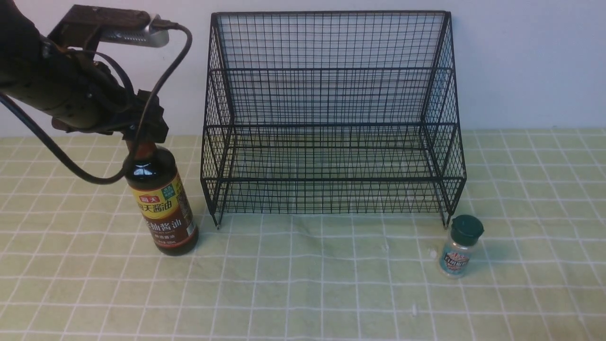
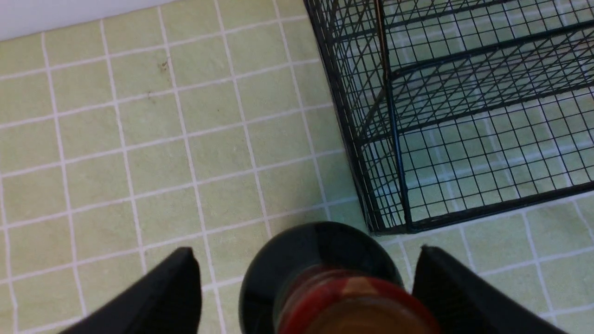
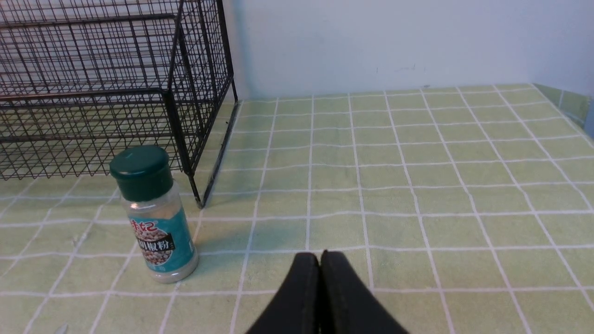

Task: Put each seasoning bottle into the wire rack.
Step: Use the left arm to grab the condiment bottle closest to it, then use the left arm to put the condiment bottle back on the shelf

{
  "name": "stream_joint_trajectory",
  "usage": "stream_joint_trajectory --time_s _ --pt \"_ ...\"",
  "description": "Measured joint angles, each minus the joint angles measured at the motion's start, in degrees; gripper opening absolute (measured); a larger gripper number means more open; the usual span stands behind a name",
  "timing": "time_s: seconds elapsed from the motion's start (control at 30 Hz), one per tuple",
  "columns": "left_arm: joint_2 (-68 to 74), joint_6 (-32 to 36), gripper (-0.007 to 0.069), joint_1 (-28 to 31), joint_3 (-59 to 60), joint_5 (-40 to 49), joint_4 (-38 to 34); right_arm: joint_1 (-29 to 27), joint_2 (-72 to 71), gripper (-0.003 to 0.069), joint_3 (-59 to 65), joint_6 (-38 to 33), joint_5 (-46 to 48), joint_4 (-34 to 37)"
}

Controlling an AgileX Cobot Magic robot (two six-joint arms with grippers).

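The wire rack (image 1: 331, 118) stood at the back of the worktop (image 1: 303, 293), against the wall (image 1: 525, 61). The soy-sauce bottle (image 1: 163, 203) stood left of it, the shaker jar (image 1: 459, 248) just before its right front leg.

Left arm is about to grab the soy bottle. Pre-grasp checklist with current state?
1. Left gripper open: ok, jaws stand apart.
2. Soy-sauce bottle between the jaws: ok, its top sits roughly midway in the left wrist view.
3. Jaws touching the bottle: not ok, gaps show on both sides.
4. Bottle standing on its base, left of the wire rack: ok.
5. Rack tiers free for placing: ok, nothing on them.
6. Right gripper out of the way: ok, shut, apart from the shaker jar.
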Motion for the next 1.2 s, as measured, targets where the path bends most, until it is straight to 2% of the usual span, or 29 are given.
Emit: stream_joint_trajectory --time_s 0.1,0.23,0.57,0.63,0.77,1.1,1.2 --pt "0.1 0.0 0.0441 0.0 0.0 0.3 0.0 0.0 0.0 -0.0015 0.0 0.0 0.0 0.0" --pt "0.1 0.1 0.0260 0.0 0.0 0.8 -0.4 0.0 0.0 -0.0015 0.0 0.0 0.0 0.0" --pt "-0.7 0.4 0.0264 -0.1 -1.3 4.1 0.3 0.0 0.0 -0.0015 0.0 0.0 0.0 0.0" --pt "-2.9 0.4 0.0264 -0.1 -3.0 7.2 0.7 0.0 0.0 -0.0015 0.0 0.0 0.0 0.0" --pt "-6.3 0.4 0.0264 -0.1 -5.9 7.7 0.7 0.0 0.0 -0.0015 0.0 0.0 0.0 0.0" --pt "-9.1 0.4 0.0264 -0.1 -16.4 4.2 -2.8 0.0 0.0 -0.0015 0.0 0.0 0.0 0.0" --pt "-9.1 0.4 0.0264 -0.1 -17.9 0.0 -6.0 0.0 0.0 -0.0015 0.0 0.0 0.0 0.0"
